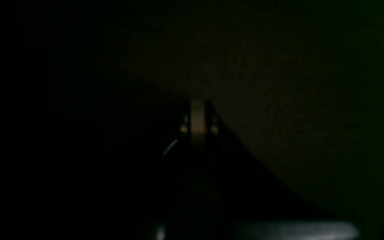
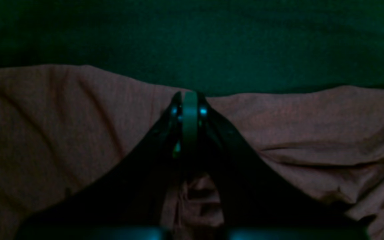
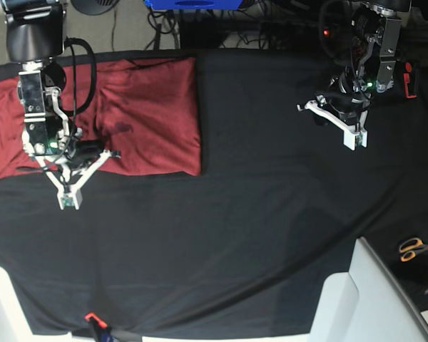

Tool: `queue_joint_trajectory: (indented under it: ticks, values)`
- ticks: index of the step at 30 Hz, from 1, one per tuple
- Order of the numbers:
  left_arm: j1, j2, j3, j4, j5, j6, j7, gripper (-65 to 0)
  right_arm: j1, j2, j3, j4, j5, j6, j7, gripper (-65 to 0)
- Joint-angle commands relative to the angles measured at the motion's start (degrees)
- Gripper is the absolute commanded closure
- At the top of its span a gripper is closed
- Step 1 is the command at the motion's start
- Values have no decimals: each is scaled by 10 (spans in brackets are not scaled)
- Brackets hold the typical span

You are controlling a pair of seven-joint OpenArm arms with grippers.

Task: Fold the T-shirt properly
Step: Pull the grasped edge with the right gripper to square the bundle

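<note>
The brick-red T-shirt lies as a flat, roughly rectangular bundle at the far left of the black tablecloth. My right gripper reaches over its near edge, with the tip just past the cloth. In the right wrist view the right gripper is shut at the edge of the wrinkled T-shirt, and I see no cloth between its tips. My left gripper hangs shut over bare tablecloth at the far right, well away from the shirt. The left wrist view is very dark, but the left gripper's fingers are pressed together.
Orange-handled scissors lie at the right edge. A white panel stands at the near right corner. A blue box and cables sit beyond the far edge. A small orange-tipped tool lies at the near edge.
</note>
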Motion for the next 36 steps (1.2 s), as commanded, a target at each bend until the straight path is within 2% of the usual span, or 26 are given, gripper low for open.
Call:
queue_joint_trajectory:
  ticks: [1, 11, 13, 15, 17, 18, 21, 22, 24, 26, 28, 29, 31, 36]
  values:
    - [-3, -5, -3, 5, 3, 2, 2, 0, 5, 5, 4, 9, 1, 0, 8, -11]
    - [-10, -5, -3, -6, 3, 2, 2, 0, -20, 4, 5, 49, 2, -2, 8, -14]
    - [-13, -5, -3, -17, 3, 2, 2, 0, -22, 4, 5, 60, 2, -1, 8, -72]
    - [-19, -4, -1, -25, 3, 2, 2, 0, -21, 4, 3, 63, 2, -1, 8, -189]
    - [-20, -4, 0, -29, 3, 2, 2, 0, -20, 4, 1, 60, 2, -1, 8, -278]
    - [-21, -4, 0, -29, 3, 2, 2, 0, -19, 4, 0, 59, 2, 0, 8, -302]
    - [-22, -4, -2, -30, 3, 2, 2, 0, -19, 4, 0, 58, 2, 0, 8, -305]
    - [-23, -4, -2, -30, 3, 2, 2, 0, -19, 4, 0, 59, 2, 0, 8, -299]
    - [-25, -4, -2, -31, 3, 2, 2, 0, -22, 4, 0, 62, 2, 0, 8, -242]
    - [-26, -4, -2, -32, 3, 2, 2, 0, -23, 4, 0, 62, 2, 2, 8, -138]
    - [-26, -4, -2, -32, 3, 2, 2, 0, -29, 4, 0, 62, 2, 18, 7, -18]
    - [-26, -3, -2, -32, 3, 2, 2, 0, -31, 4, 0, 62, 2, 29, 7, 0]
    - [-27, -3, -2, -31, 3, 2, 2, 0, -35, 4, 0, 62, 2, 40, 7, -14]
    - [-27, -3, 2, -30, 3, 2, 2, 0, -50, 3, 0, 59, 2, 41, 9, -5]
